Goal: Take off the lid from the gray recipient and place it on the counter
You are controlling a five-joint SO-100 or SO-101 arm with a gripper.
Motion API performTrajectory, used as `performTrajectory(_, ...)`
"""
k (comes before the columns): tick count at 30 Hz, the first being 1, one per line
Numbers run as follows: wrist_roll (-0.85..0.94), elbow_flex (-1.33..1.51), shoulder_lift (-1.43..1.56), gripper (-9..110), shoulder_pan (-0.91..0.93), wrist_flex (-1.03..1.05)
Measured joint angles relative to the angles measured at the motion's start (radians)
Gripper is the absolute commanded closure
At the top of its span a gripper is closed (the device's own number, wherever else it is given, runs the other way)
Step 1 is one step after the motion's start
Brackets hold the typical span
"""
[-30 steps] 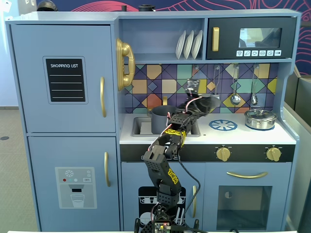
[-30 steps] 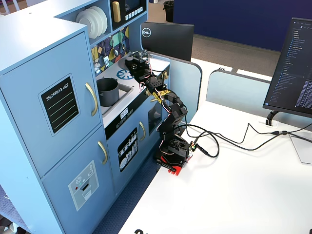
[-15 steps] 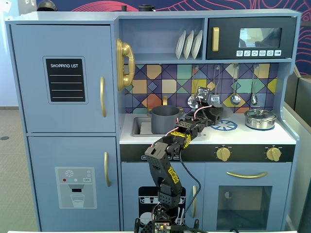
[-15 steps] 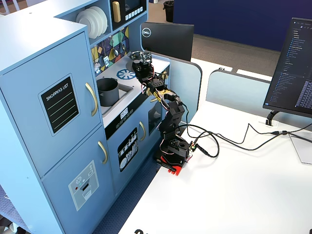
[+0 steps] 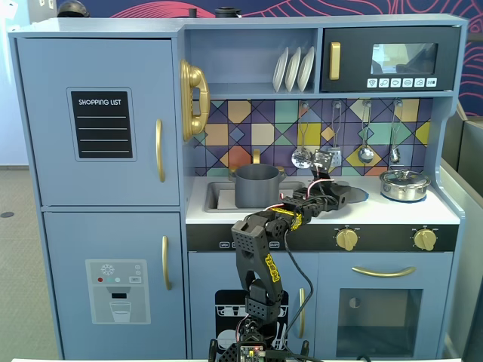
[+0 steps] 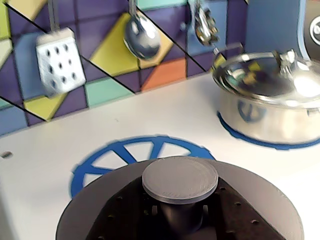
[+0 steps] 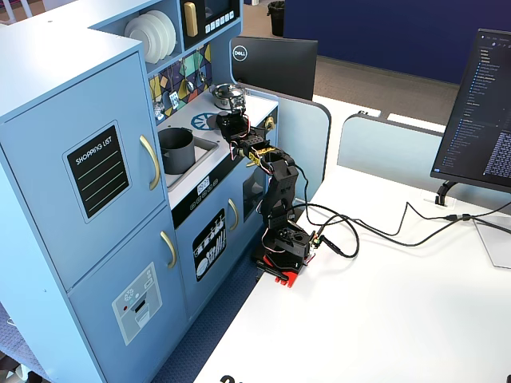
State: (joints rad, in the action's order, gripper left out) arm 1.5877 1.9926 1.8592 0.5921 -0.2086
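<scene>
My gripper (image 5: 341,193) clamped on lid (image 6: 180,200) by knob (image 6: 180,179), low over counter (image 5: 392,210). Lid over blue burner mark (image 6: 115,155), hiding most of it; contact with counter not clear. Gray pot (image 5: 256,186) open, standing in sink (image 5: 219,197), well apart to left in fixed view. Silver pot (image 6: 270,105) lidded, on right burner. Spatula (image 6: 57,60) and ladle (image 6: 141,37) hanging on backsplash.

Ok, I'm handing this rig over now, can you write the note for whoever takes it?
End effector: shut on the lid, gripping its knob, low over the blue burner mark.
Gray recipient: uncovered, sitting in the sink recess on the counter.
Silver pot: right of the lid in the wrist view, apart from it.
Done: lid off.
Left: set it down, release, withdraw.
</scene>
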Motion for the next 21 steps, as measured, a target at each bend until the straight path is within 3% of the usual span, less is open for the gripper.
performTrajectory(21, 0.017, 0.074, -0.043, 101, -0.029, -0.063)
